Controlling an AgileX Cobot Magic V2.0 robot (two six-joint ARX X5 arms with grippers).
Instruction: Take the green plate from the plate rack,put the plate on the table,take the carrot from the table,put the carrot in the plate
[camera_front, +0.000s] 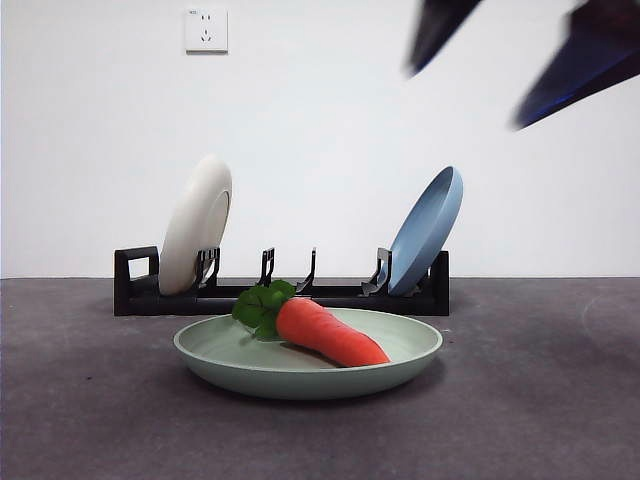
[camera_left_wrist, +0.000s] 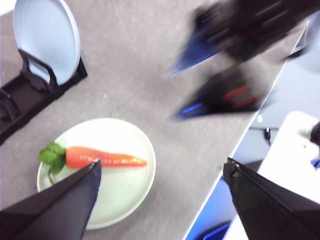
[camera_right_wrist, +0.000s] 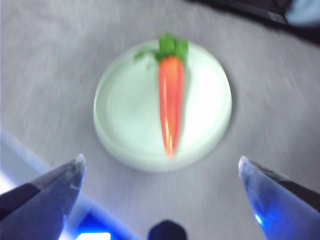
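The green plate (camera_front: 300, 368), a matte, pale sage round dish with a raised rim, is set flat on the dark grey, mottled table (camera_front: 80, 400), just in front of the plate rack (camera_front: 135, 290). The carrot (camera_front: 325, 332), smooth, orange-red and tapered, is laid across the plate's middle, with its green leaf tuft by the rim on the rack's side. On the low black rack a cream-white plate (camera_front: 195, 225) is stood near the square loop end and a blue plate (camera_front: 428, 230) is leaned at the other end, with pronged slots bare between them. The right gripper (camera_right_wrist: 160, 170) is held high above the plate, its jaws spread wide and holding nothing. The left gripper (camera_left_wrist: 162, 172) is likewise raised, wide apart and unladen. A white wall socket (camera_front: 206, 30) is seen behind.
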